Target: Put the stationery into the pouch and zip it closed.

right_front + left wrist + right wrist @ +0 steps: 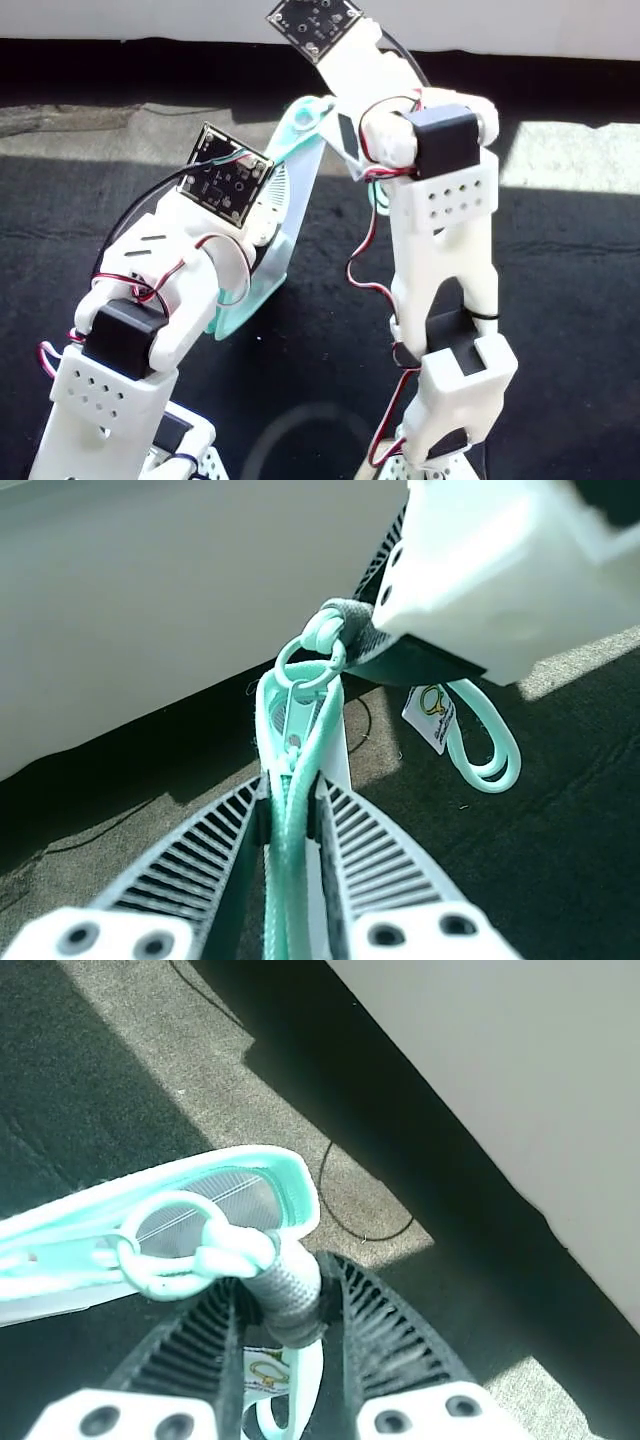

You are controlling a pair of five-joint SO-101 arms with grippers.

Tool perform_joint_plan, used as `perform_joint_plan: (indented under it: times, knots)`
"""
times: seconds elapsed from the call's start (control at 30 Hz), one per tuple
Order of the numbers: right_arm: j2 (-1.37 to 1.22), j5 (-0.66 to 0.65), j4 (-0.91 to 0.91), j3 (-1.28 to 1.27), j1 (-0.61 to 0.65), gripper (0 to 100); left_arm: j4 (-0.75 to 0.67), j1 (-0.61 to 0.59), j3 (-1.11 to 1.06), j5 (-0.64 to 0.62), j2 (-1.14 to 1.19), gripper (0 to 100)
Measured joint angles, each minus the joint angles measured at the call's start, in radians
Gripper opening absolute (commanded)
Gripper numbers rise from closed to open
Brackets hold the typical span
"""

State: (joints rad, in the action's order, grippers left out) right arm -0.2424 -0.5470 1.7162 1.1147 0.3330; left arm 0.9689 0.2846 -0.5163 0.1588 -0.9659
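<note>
The mint pouch (pixel 288 240) hung aloft, its middle partly hidden behind the left gripper. The left gripper (pixel 293 798) clamped its zipper edge; the right gripper (pixel 288 1285) pinched the grey zipper tab (pixel 287 1272).

Dark, carpet-like surface (pixel 560 300), bright sunlit patch (pixel 570 155) across its far right part, white wall panel (pixel 500 25) along the back edge, thin black cable (pixel 340 1220) curling on the surface near the wall
</note>
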Motion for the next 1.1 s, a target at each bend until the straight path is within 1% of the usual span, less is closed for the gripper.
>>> perform_joint_plan:
  times: [0.43,0.57,0.63,0.9,1.1]
  knots:
    - [-0.014,0.0,-0.026,-0.015,-0.002,0.5,0.026,0.0,0.006,0.0,0.0,1]
    - [-0.014,0.0,-0.017,-0.015,-0.002,0.5,0.026,0.0,0.006,0.0,0.0,10]
    - [-0.014,0.0,-0.017,-0.015,-0.002,0.5,0.026,0.0,0.006,0.0,0.0,13]
    - [-0.015,0.0,-0.018,-0.015,-0.017,0.5,0.061,-0.003,0.006,0.0,-0.002,12]
    - [-0.015,0.0,-0.018,-0.015,-0.017,0.5,0.06,-0.003,0.006,0.0,-0.002,13]
